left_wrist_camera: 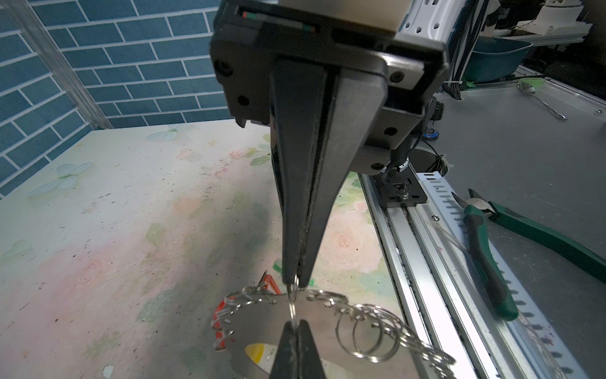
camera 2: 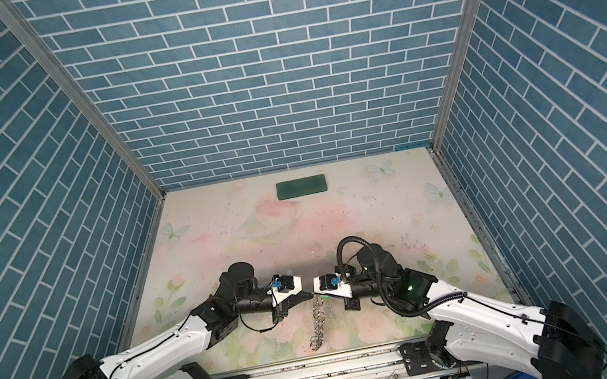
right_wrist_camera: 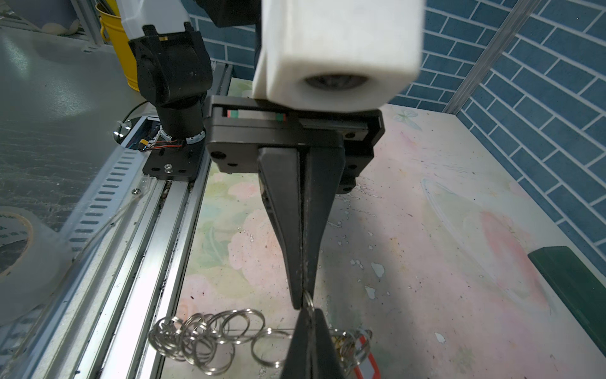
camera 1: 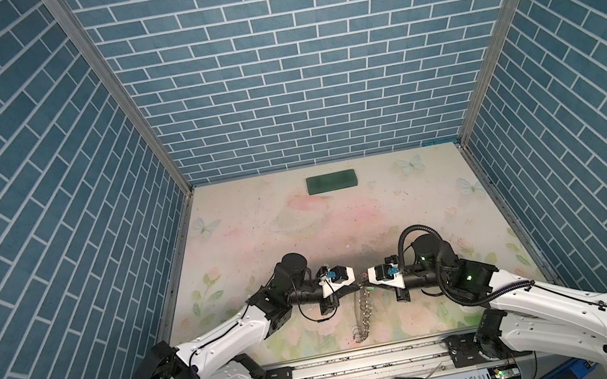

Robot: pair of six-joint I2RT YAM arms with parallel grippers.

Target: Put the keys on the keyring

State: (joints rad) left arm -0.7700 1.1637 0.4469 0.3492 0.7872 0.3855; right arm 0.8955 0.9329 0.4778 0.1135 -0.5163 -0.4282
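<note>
The keyring (camera 1: 363,311) (camera 2: 318,318) hangs edge-on near the table's front middle. In the left wrist view it is a dark grey flat hoop (left_wrist_camera: 262,316) fringed with silver split rings (right_wrist_camera: 210,338). My left gripper (camera 1: 357,277) (left_wrist_camera: 295,325) and right gripper (camera 1: 364,276) (right_wrist_camera: 310,311) meet tip to tip. Both are shut on the same small split ring (left_wrist_camera: 292,302) at the hoop's top edge. Of the keys, a red-orange tag (left_wrist_camera: 271,284) (right_wrist_camera: 367,364) shows behind the hoop and a yellow tag (left_wrist_camera: 259,352) below it. Whether they hang on rings I cannot tell.
A dark green block (camera 1: 331,182) (right_wrist_camera: 577,288) lies at the back middle of the floral table. The metal rail (camera 1: 366,361) runs along the front edge. Beyond it lie green pliers (left_wrist_camera: 485,249), a tape roll (right_wrist_camera: 19,249) and a yellow bucket (right_wrist_camera: 121,49).
</note>
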